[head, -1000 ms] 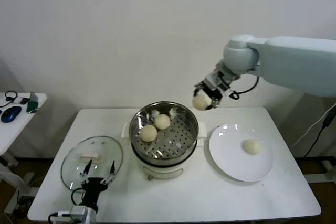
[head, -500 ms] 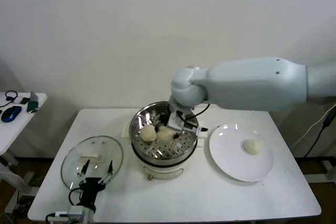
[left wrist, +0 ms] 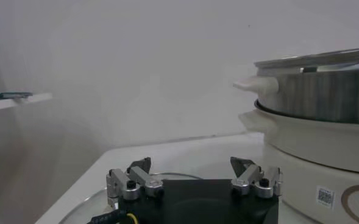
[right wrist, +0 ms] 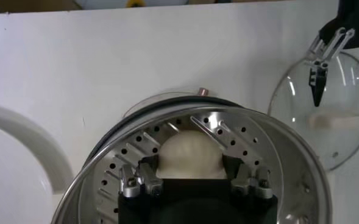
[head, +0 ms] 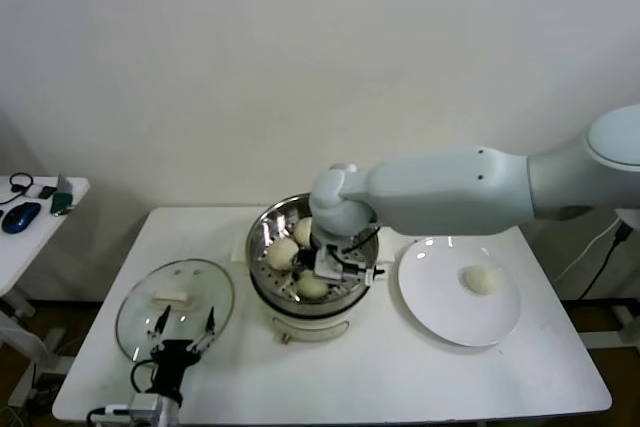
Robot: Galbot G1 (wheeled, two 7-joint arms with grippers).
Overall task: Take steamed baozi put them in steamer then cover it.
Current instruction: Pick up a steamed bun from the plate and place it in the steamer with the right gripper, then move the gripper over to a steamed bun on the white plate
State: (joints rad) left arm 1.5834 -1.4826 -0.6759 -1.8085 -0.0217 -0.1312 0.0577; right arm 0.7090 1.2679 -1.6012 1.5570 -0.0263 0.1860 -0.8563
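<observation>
The steamer (head: 262, 232) stands mid-table on its cream pot base. Two baozi (head: 283, 253) (head: 302, 230) lie in its left and far part. My right gripper (head: 330, 267) reaches down into the basket, shut on a third baozi (head: 312, 288) near the front wall. In the right wrist view this baozi (right wrist: 190, 146) fills the gap between the fingers (right wrist: 147, 165), low over the perforated floor (right wrist: 258, 140). Another baozi (head: 481, 279) lies on the white plate (head: 440, 317). The glass cover (head: 140, 312) lies flat at the left. My left gripper (head: 185, 325) hangs open over the cover's near edge.
The steamer's side handle (left wrist: 255, 85) and pot base (left wrist: 313, 146) rise close beside my left gripper (left wrist: 191, 163). A small side table (head: 30, 217) with a mouse stands beyond the table's left edge. A wall lies behind.
My right arm swung left from above the plate's far side and came down into the steamer with the baozi. The left arm has not moved.
</observation>
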